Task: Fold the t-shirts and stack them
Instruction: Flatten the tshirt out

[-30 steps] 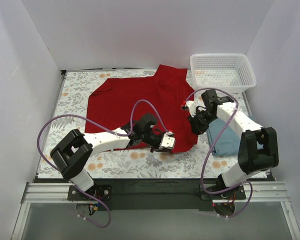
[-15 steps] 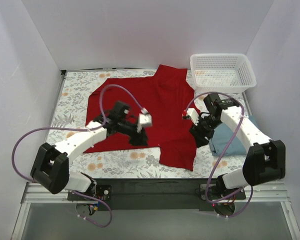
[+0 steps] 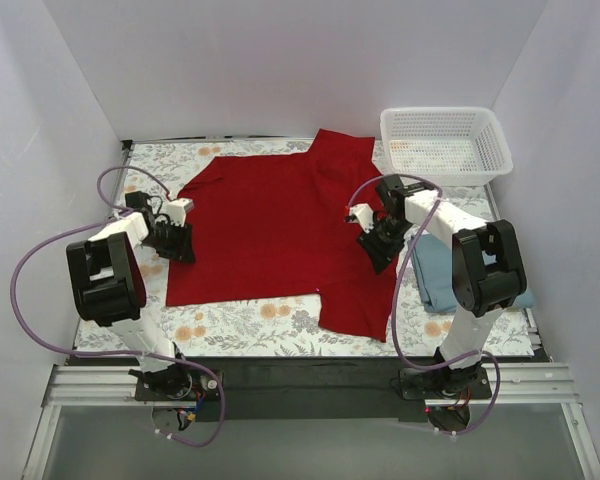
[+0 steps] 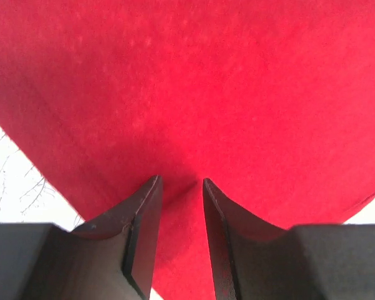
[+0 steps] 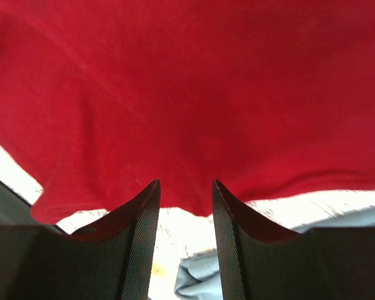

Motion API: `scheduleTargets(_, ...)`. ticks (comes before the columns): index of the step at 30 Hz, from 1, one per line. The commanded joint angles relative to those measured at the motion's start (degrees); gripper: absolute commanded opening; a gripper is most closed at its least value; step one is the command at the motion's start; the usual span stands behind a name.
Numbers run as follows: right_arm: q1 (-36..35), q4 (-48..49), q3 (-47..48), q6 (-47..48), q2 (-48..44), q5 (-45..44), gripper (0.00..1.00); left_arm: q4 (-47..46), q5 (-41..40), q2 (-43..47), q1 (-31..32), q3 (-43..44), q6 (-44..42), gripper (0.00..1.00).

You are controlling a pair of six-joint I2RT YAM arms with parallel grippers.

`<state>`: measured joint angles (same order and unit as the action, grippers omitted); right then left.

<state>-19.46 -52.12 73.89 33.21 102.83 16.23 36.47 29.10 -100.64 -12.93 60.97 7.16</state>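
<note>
The red t-shirt (image 3: 270, 220) lies spread flat on the floral table, with one sleeve toward the back and a flap hanging toward the front right. My left gripper (image 3: 180, 243) sits at the shirt's left edge. In the left wrist view its jaws (image 4: 180, 180) stand slightly apart over the red cloth (image 4: 194, 81). My right gripper (image 3: 372, 243) is at the shirt's right edge, open (image 5: 184, 182), with the red hem (image 5: 187, 81) just ahead of the tips. The blue-grey t-shirt (image 3: 442, 280) lies folded at the right and also shows under the right jaws (image 5: 197, 278).
A white lattice basket (image 3: 445, 140) stands at the back right corner. The floral tablecloth (image 3: 250, 320) shows in front of the red shirt. White walls close in the left, back and right sides.
My left arm has swung from the shirt's front hem near the middle out to its left edge. My right gripper has shifted slightly back and left. The red shirt lies flatter.
</note>
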Motion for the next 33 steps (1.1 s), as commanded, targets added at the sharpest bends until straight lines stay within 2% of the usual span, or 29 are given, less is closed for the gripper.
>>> scheduleTargets(1, -2.9, 2.0, -3.3, -1.0, 1.1, -4.4, 0.44, 0.3, -5.2, 2.6, -1.0, -3.1, -2.1, 0.31)
scheduleTargets(6, -6.6, 2.8, -10.8, -1.3, 0.4, -5.9, 0.42, 0.7, -9.8, 3.3, -4.6, -9.5, -4.1, 0.26)
scheduleTargets(11, -13.1, -0.6, -16.0, -0.6, -3.6, -5.5, 0.39, 3.2, -11.8, 7.5, -10.3, -14.0, -8.8, 0.23)
scheduleTargets(15, -16.9, -5.4, -16.8, 0.2, -6.2, 0.3, 0.38, 8.9, -10.7, 9.7, -14.3, -13.9, -12.4, 0.22)
scheduleTargets(16, -17.0, -6.8, -16.0, 1.2, -6.8, 1.4, 0.38, 10.5, -7.8, 9.9, -14.8, -12.2, -13.1, 0.22)
scheduleTargets(19, -15.9, -9.4, -10.6, 1.9, -7.5, 2.2, 0.37, 16.4, -0.6, 12.0, -15.4, -8.0, -15.2, 0.24)
scheduleTargets(20, -15.2, -9.4, -8.8, 1.8, -7.6, 2.2, 0.38, 16.9, 4.2, 12.4, -15.4, -4.3, -14.3, 0.27)
scheduleTargets(23, -11.5, -9.4, -0.3, 0.5, -5.6, 3.5, 0.38, 13.6, 9.7, 11.3, -14.1, 3.6, -9.0, 0.29)
scheduleTargets(25, -9.3, -8.7, 4.1, -0.1, -2.5, 3.2, 0.38, 7.9, 9.6, 8.5, -12.6, 7.0, -2.8, 0.29)
scheduleTargets(28, -6.7, -5.6, 12.1, -2.9, 2.7, 1.7, 0.35, -1.1, 4.7, 3.7, -8.8, 11.5, 4.8, 0.29)
scheduleTargets(33, -4.8, -2.4, 22.9, -7.5, 11.2, -2.7, 0.31, -9.7, -5.6, -3.8, -0.3, 18.4, 9.2, 0.29)
